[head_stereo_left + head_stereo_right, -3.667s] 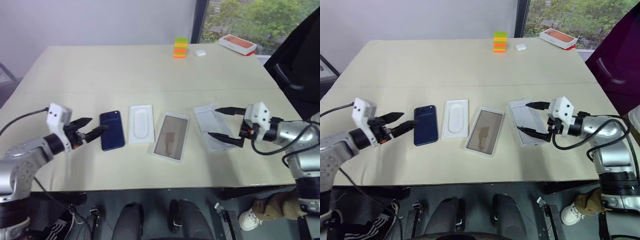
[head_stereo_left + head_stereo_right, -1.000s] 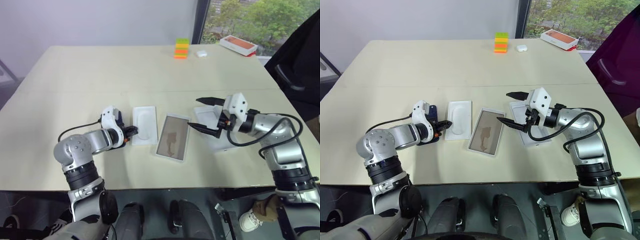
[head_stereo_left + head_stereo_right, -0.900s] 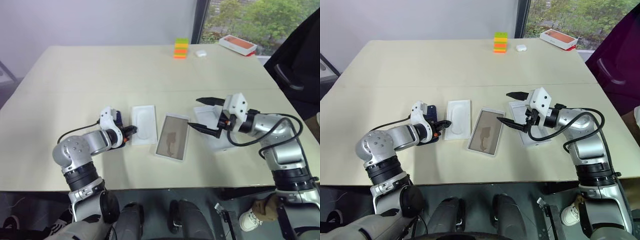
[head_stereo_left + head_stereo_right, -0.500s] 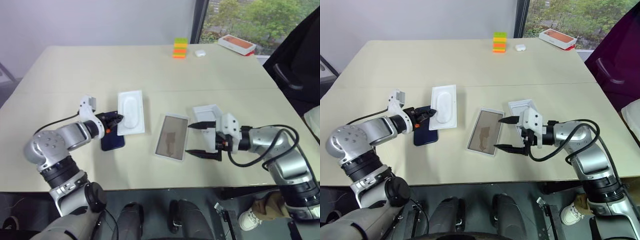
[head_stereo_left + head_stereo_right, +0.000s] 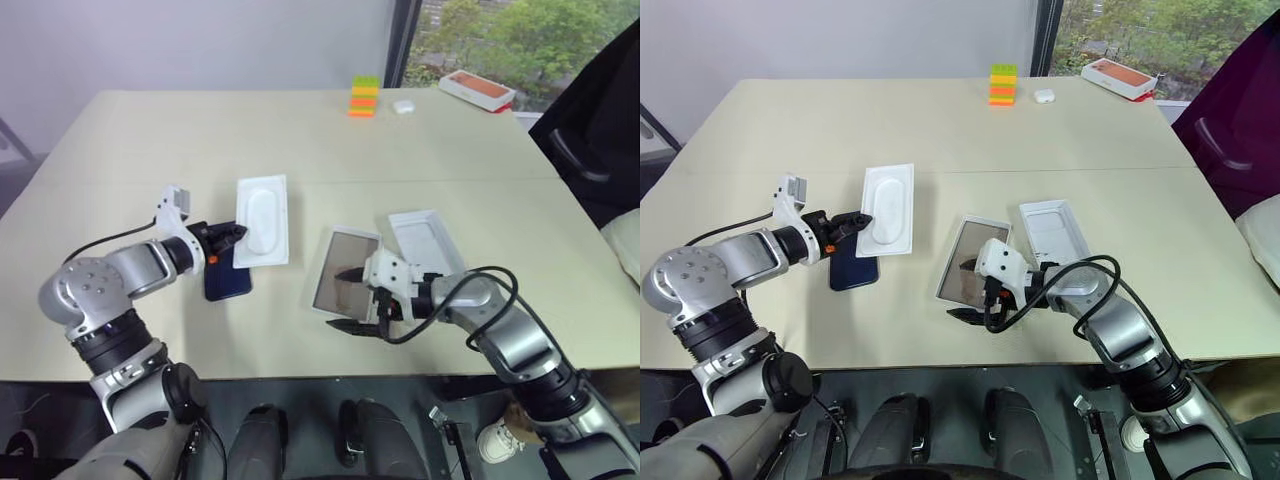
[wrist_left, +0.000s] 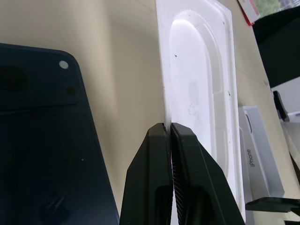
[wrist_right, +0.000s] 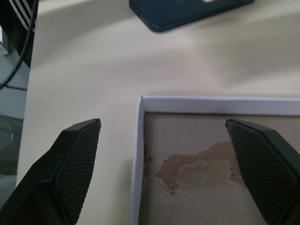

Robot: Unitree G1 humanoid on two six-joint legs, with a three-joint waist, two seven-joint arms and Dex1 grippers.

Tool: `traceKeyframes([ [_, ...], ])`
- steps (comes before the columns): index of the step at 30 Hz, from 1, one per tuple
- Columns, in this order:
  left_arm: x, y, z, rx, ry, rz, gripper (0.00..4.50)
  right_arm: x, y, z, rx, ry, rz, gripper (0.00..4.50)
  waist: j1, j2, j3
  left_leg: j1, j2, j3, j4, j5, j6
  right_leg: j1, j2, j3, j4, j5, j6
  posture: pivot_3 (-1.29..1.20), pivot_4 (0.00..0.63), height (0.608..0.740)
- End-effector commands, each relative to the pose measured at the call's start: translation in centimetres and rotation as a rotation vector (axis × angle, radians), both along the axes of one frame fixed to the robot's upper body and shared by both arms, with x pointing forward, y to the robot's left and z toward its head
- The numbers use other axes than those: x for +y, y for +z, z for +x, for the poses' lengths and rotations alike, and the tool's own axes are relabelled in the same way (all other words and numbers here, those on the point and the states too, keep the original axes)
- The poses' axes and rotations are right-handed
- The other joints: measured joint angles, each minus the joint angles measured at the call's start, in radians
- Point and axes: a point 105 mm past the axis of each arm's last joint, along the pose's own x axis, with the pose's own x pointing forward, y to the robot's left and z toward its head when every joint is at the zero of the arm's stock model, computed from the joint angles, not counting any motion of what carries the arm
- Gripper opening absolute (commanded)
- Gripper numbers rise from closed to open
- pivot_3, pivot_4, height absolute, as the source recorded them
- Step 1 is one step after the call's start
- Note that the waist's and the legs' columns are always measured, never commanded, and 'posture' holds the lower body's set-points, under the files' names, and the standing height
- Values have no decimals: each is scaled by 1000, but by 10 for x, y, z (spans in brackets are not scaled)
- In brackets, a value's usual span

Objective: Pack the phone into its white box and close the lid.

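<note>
The dark navy phone (image 5: 228, 280) lies flat on the table at the left. My left gripper (image 6: 169, 136) is shut on the edge of a thin white insert (image 5: 262, 220) with an oval recess, held tilted just above the phone's far corner. The white box (image 5: 345, 262), an open tray with a brownish floor, lies in the middle. My right gripper (image 5: 350, 298) is open, one finger on each side of the box's near end, low over it. The lid (image 5: 428, 240) lies to the right of the box, white inside facing up.
At the table's far edge stand a stack of coloured blocks (image 5: 362, 97), a small white case (image 5: 402, 105) and a white box with an orange picture (image 5: 478, 88). A dark chair (image 5: 600, 120) stands at the right side.
My left gripper has lifted the insert off the table, up and to the left, over the phone's corner. My right gripper has swung left and down from the lid to the box's near end.
</note>
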Motion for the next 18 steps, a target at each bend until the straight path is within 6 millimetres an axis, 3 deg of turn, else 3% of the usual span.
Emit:
traceKeyframes([
  [1,-3,7,-2,-35,-10,6,0,3,-4,-5,-45,40,-49,3139,0,0,0,0,0,0,0,0,0,0,0,0,0,0,0,0,150,740],
  [7,-5,5,-3,-32,-13,14,0,0,-10,-4,-67,62,-84,120,-1,0,0,0,0,0,0,0,0,0,0,0,0,0,0,0,150,740],
  [16,-7,6,-1,-34,-14,-2,0,1,-4,2,-117,120,-87,49,-1,0,0,0,0,0,0,0,0,0,0,0,0,0,0,0,150,740],
  [18,-9,8,0,-36,-18,-7,0,2,2,14,-165,96,-92,49,-2,-1,0,0,0,0,0,0,0,0,0,0,0,0,1,0,150,740],
])
